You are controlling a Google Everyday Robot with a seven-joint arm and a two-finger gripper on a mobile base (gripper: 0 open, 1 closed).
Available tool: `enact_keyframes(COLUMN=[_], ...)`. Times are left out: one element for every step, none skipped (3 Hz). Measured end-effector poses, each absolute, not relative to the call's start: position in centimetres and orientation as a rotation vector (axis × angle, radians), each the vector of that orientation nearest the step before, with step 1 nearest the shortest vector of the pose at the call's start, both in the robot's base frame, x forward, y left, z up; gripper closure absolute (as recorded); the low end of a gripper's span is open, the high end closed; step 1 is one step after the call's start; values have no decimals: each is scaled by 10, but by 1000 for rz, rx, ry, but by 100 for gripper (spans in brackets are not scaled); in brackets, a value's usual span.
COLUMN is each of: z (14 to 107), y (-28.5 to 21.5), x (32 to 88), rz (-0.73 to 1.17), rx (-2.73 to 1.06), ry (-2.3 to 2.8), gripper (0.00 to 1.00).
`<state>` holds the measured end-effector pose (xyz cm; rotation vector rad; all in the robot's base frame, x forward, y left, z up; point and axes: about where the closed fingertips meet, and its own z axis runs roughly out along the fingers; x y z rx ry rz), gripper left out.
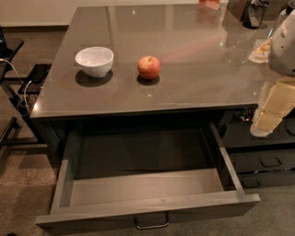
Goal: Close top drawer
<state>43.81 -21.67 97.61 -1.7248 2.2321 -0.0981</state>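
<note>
The top drawer (pixel 147 186) is pulled far out from under the grey counter. Its inside is lighter grey and looks empty. Its dark flat front panel (pixel 92 220) lies at the bottom edge of the view, with a small metal loop handle (pixel 151 222) at its centre. My gripper (pixel 266 117), cream coloured below a white arm part (pixel 283 46), hangs at the right edge. It is beside the counter's front right corner, above and to the right of the drawer's right side wall, and apart from the drawer.
On the grey countertop (pixel 184 87) stand a white bowl (pixel 94 61) and a red apple (pixel 149 67). Several items sit at the back right (pixel 253 14). The neighbouring unit's dark drawers (pixel 267 162) are at the right. Cables and black furniture (pixel 20 85) are at the left.
</note>
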Motion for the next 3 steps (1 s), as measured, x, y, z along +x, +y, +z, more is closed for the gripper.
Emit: enact_keyframes(z=[976,973,956], y=[-217,-217,-209], x=[438,429,403], rz=[-98,-103,-79], rx=[-1725,-1738,-1740], ry=[2232,2203,2187], gripper=[0,0,18])
